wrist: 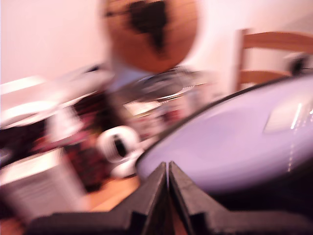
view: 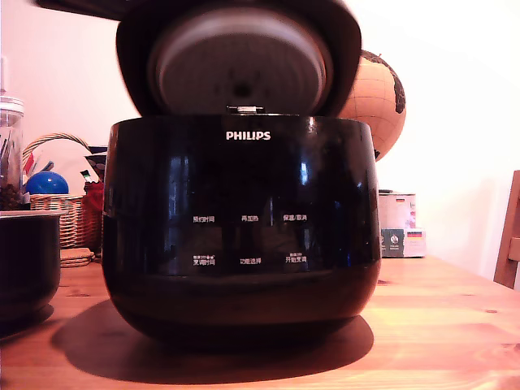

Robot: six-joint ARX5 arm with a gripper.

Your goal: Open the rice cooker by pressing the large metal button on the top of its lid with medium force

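while taken from the exterior view: one rice cooker (view: 241, 227), glossy black and rounded, standing mid-tabletop (view: 439, 325) near the front edge, white philips logo (view: 248, 136) and two rows of small white labels on its front. one lid (view: 240, 57) raised behind the body, tilted back, round pale grey inner plate (view: 240, 71) facing the camera. small metal latch (view: 242, 109) just at the front rim, between body and lid. one smaller dark pot (view: 28, 264) at the tabletop's edge on the exterior view's left, apart from the cooker. behind it, one wicker basket (view: 61, 211) holding one blue ball (view: 46, 184), plus one clear jar (view: 10, 150). one tan globe (view: 375, 101) behind the cooker toward the exterior view's right, one small box (view: 398, 226) below it, part of one wooden chair (view: 509, 240) at that edge. part of the dark gripper seen at the top left, beside the lid.

from the wrist view, heavily blurred: one gripper (wrist: 168, 169), two black fingers pressed tip to tip, nothing between them. just beyond, a broad curved glossy surface reflecting pale light, apparently the lid's outer face (wrist: 234, 142). same globe (wrist: 151, 32) above, chair (wrist: 269, 54) to one side, smeared clutter elsewhere, too blurred to name or count.
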